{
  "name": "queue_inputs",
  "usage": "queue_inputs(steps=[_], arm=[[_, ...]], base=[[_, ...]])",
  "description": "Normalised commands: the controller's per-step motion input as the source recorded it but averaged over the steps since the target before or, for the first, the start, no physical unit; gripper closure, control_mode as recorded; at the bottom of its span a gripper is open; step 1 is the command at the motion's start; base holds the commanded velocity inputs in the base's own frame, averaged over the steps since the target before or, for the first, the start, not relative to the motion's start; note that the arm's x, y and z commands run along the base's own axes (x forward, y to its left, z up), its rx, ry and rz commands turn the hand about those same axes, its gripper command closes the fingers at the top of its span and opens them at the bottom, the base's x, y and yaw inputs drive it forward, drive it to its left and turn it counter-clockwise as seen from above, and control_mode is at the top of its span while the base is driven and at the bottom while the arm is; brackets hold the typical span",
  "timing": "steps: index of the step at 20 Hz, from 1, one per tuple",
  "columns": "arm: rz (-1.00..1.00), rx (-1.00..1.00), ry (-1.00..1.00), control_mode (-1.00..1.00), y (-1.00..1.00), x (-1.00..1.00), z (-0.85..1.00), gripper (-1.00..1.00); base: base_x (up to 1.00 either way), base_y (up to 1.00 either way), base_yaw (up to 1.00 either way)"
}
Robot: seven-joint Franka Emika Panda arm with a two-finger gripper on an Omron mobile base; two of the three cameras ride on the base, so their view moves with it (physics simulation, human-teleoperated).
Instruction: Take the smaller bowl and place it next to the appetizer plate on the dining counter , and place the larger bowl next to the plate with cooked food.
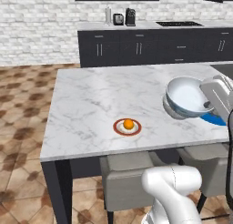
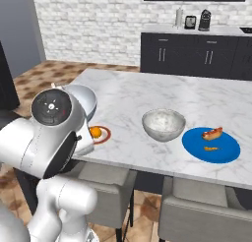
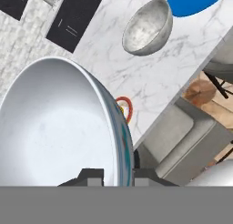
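Gripper (image 3: 117, 176) of mine pinches the rim of the smaller bowl (image 3: 54, 127), holding it tilted in the air above the near left part of the dining counter (image 2: 147, 96), its white inside facing my hand camera. Just below and beside it sits the appetizer plate (image 1: 127, 127), carrying a small orange item (image 1: 129, 124). To the right, the larger bowl (image 2: 163, 124) rests on the marble, just beside the plate with cooked food (image 2: 211, 145).
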Motion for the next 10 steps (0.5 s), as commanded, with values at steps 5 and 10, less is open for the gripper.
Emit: queue_inputs(steps=[5, 10], arm=[[0.0, 0.0, 0.22, -1.0, -0.42, 1.0, -0.83, 1.0], [0.0, 0.0, 0.1, -1.0, -0.29, 0.97, -0.76, 1.0]], base=[[0.0, 0.0, 0.0], [0.0, 0.0, 0.0]])
